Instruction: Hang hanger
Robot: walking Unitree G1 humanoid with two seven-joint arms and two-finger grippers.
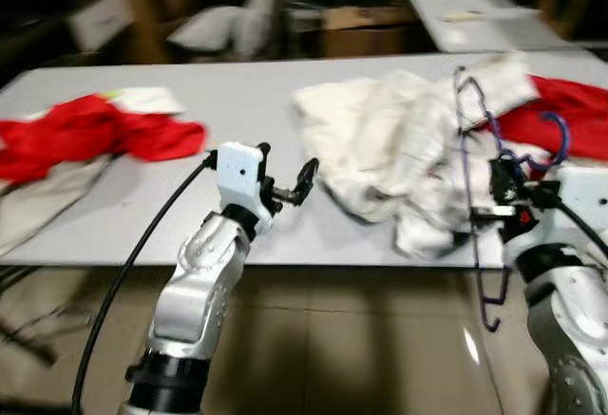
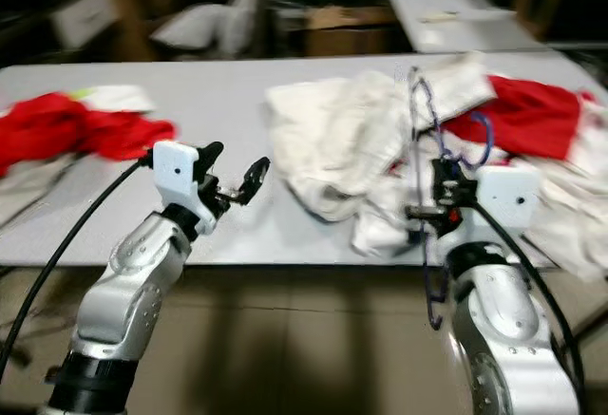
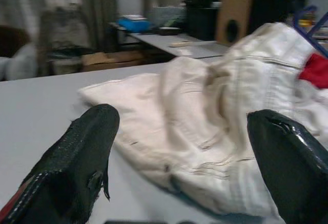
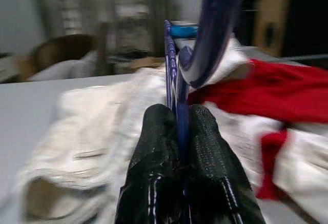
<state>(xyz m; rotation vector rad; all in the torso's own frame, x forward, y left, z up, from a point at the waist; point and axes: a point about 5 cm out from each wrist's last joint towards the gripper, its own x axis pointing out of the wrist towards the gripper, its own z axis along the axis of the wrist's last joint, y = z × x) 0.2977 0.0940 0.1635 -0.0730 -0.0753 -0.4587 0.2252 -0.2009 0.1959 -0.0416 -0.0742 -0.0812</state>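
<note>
The grey counter (image 1: pixel 237 102) stretches ahead of both arms, and on it, just beyond the right end effector (image 1: pixel 496 201), lies a big heap of cream clothing (image 1: pixel 380 149), with a red garment (image 1: pixel 570 116) behind that heap on the right end effector's outer side and another red garment (image 1: pixel 85 135) well off beyond the outer side of the left end effector (image 1: pixel 285 182). The blue wire hanger (image 2: pixel 432 178) stands roughly upright in the right end effector, whose two fingers (image 4: pixel 154 152) are pinched tight on the wire, the hook curling above them and the lower frame hanging below the counter edge. To do this step well, I judge the grip should stay firm so the thin wire cannot swivel, the hanger should be kept clear of the cream cloth while it is carried, since its upper part could snag, and the hook should be kept uppermost for whatever rail is meant; no rail can be made out here. The right forearm rises from below the counter edge, wrist level, fingers pointing forward. The left arm is bent up likewise, its end effector spread wide and empty, aimed at the near edge of the cream heap.
</note>
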